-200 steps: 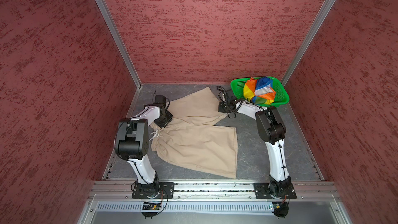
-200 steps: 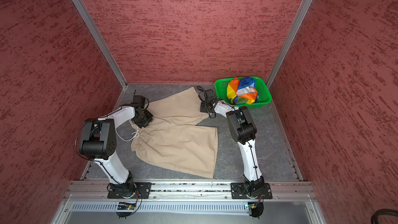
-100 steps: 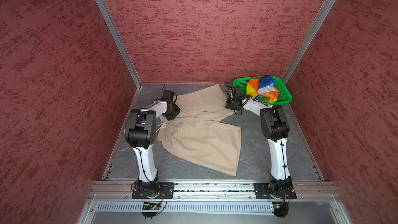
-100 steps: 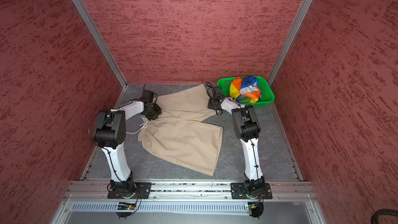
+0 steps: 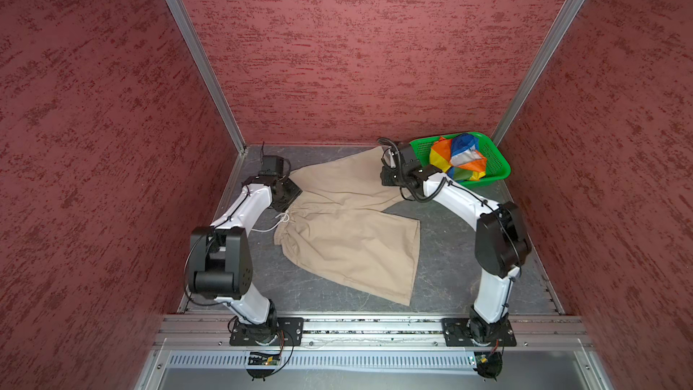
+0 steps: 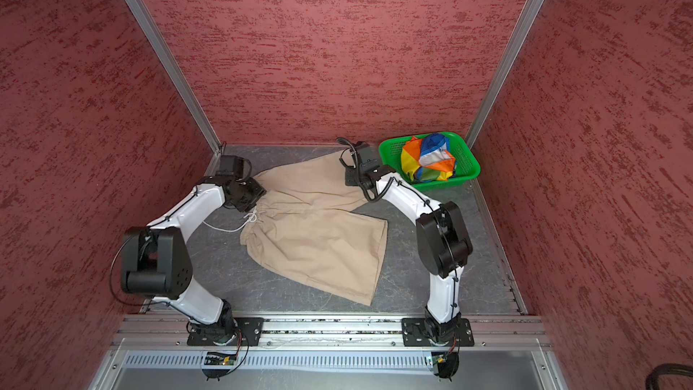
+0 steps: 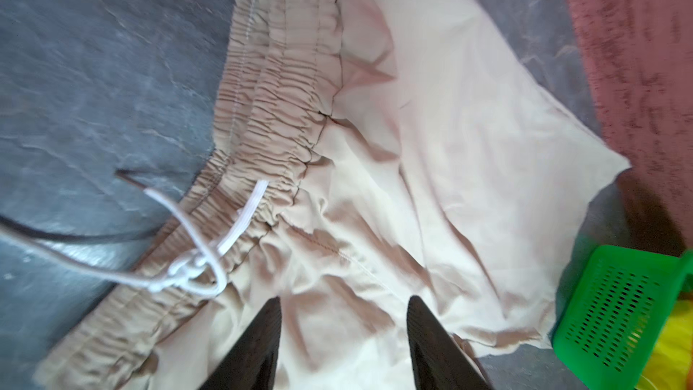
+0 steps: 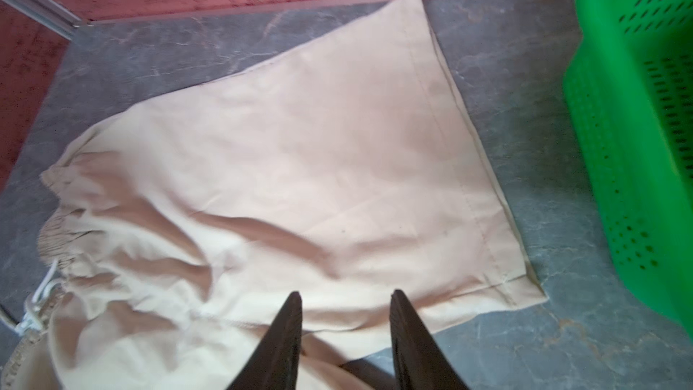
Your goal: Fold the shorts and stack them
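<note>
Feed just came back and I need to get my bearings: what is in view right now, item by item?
beige shorts: one pair, beige, spread flat on the table between the two arms
drawstring: one, white, knotted at the beige waistband, its end trailing onto the table
rainbow shorts: one pair, multicoloured, bunched up in the basket
basket: one, green, perforated, far right corner
table: one, grey, marbled
walls: three, textured red, around the table
rail: one, silver, along the near edge
left gripper: black, open, above the shorts near the waistband
right gripper: black, open, above the far leg, beside the basket
</note>
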Controlling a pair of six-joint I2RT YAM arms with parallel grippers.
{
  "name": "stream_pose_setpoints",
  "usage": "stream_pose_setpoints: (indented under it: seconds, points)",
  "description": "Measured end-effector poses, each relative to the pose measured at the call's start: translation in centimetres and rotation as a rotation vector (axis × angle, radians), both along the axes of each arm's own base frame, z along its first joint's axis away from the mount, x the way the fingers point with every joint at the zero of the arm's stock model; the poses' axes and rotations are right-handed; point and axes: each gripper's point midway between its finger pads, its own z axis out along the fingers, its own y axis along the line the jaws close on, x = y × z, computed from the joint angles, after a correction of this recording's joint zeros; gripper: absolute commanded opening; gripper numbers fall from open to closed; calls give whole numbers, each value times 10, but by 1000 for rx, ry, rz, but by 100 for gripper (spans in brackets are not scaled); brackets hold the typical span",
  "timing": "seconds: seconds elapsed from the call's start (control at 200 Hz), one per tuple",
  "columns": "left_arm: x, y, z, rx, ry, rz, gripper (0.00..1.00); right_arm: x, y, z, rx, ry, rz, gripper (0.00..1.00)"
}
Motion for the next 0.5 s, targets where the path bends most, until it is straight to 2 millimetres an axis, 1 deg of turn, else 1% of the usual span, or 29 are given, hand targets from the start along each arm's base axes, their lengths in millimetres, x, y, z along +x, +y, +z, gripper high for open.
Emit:
stream_pose_setpoints:
  seconds: [0.02, 0.08, 0.085, 0.1, 0.15, 0.155, 0.16, 0.21, 0.296, 0.351, 0.391, 0.411, 0.501]
  points:
    - [-4, 0, 5, 3, -12, -3, 49, -8, 3, 3, -18, -14, 15, 45]
    - [-19, 2, 13, 16, -22, -10, 48, -38, 11, 4, -71, -36, 61, 46]
    - [-20, 2, 13, 16, -23, -10, 49, -38, 11, 4, -71, -36, 61, 46]
    - [-24, 2, 13, 20, -21, -13, 49, -49, 15, 2, -90, -39, 81, 46]
    - [-40, 3, 13, 28, -13, -17, 49, -75, 19, -4, -138, -44, 122, 46]
    - [-43, 4, 12, 29, -9, -18, 49, -80, 20, -6, -148, -45, 130, 46]
    - [-43, 4, 12, 29, -9, -18, 49, -80, 20, -6, -148, -45, 130, 46]
    - [-61, 6, 9, 39, 9, -19, 49, -106, 20, -16, -201, -44, 173, 46]
    - [-90, 9, 0, 57, 44, -23, 51, -148, 18, -32, -276, -33, 243, 52]
    - [-107, 10, -6, 68, 70, -22, 51, -173, 16, -39, -309, -20, 284, 54]
    - [-116, 11, -11, 73, 85, -22, 50, -191, 15, -43, -324, -4, 309, 56]
    - [-119, 11, -14, 74, 93, -23, 50, -198, 14, -44, -330, 3, 314, 57]
    - [-139, 11, -34, 82, 156, -29, 50, -232, 10, -50, -342, 53, 335, 60]
